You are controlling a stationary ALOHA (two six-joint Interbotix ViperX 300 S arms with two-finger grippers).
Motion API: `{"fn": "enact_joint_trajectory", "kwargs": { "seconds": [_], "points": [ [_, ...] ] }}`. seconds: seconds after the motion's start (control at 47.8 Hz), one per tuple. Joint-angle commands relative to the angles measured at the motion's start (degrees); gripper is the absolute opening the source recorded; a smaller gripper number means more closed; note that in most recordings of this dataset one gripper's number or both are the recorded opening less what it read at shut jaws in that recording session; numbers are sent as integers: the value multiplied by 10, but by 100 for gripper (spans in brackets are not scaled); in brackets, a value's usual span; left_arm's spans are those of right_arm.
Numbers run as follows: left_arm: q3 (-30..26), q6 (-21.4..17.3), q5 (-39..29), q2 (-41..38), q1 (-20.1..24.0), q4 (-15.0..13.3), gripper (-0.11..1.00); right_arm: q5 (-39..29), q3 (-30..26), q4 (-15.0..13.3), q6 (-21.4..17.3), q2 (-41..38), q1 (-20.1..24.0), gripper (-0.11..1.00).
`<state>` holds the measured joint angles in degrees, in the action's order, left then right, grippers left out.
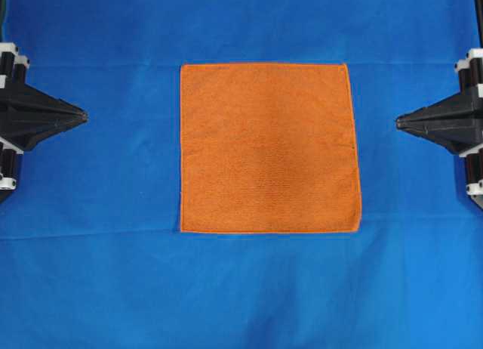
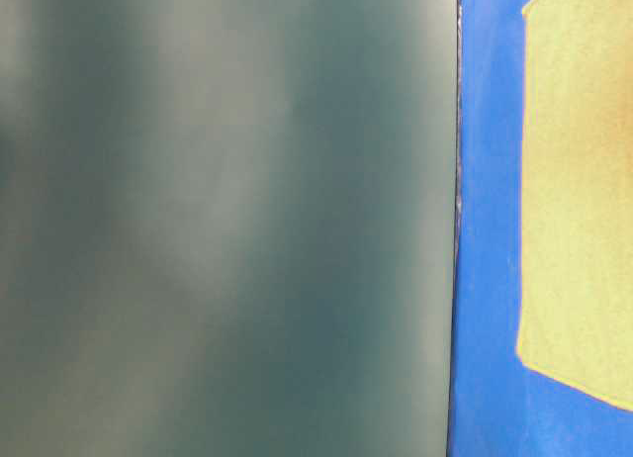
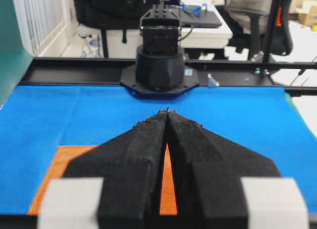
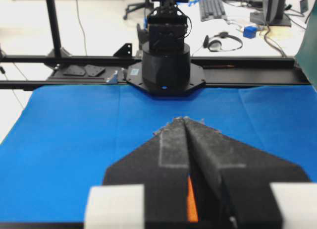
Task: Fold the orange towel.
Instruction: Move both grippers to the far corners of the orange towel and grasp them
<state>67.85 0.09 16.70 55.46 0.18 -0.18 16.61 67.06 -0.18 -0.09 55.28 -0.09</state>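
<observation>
A large blue cloth (image 1: 90, 288) covers the table, with a faint crease running across it toward six o'clock in the overhead view. In the table-level view a blurred grey-green panel (image 2: 227, 220) fills everything from nine o'clock past the middle (too soft to say what it is). Behind the table, the right wrist view shows headphones (image 4: 224, 41) and a keyboard (image 4: 214, 8) at one o'clock.
</observation>
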Motion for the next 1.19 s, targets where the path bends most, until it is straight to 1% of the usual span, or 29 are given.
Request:
{"fn": "enact_joint_trajectory", "kwargs": {
  "seconds": [0.0,0.147,0.272,0.377,0.544,0.628,0.712,0.733,0.774,0.858,0.879,0.942,0.984,1.046,1.172],
  "points": [
    [-25,2,10,-35,2,-11,1,2,-13,4,-3,-7,-17,2],
    [-47,-4,23,-98,15,-11,1,-39,-26,5,-11,-24,-63,2],
    [-54,3,29,-147,46,-13,1,-83,-33,5,-22,-40,-105,2],
    [-63,5,29,-187,69,-12,1,-112,-31,5,-32,-62,-149,2],
    [-81,6,49,-270,113,-13,1,-125,-28,5,-35,-115,-209,2],
    [-88,6,65,-314,132,-14,3,-125,-30,4,-34,-157,-238,2],
    [-98,6,84,-367,152,-14,15,-125,-34,4,-34,-200,-260,3],
    [-101,6,88,-379,157,-14,20,-123,-36,4,-34,-218,-269,4],
    [-109,6,92,-402,167,-14,32,-122,-39,3,-33,-243,-279,12],
    [-126,6,97,-454,190,-14,57,-114,-47,1,-32,-298,-299,39],
    [-129,6,97,-464,193,-14,64,-112,-50,-1,-31,-310,-303,44],
    [-145,6,97,-501,209,-14,80,-103,-57,-6,-30,-346,-311,60],
    [-154,6,97,-521,216,-14,87,-94,-62,-11,-30,-375,-317,63],
    [-164,6,97,-548,226,-13,92,-81,-69,-15,-30,-407,-322,61],
    [-184,6,97,-599,241,-14,91,-57,-79,-18,-29,-465,-333,59]
  ]
}}
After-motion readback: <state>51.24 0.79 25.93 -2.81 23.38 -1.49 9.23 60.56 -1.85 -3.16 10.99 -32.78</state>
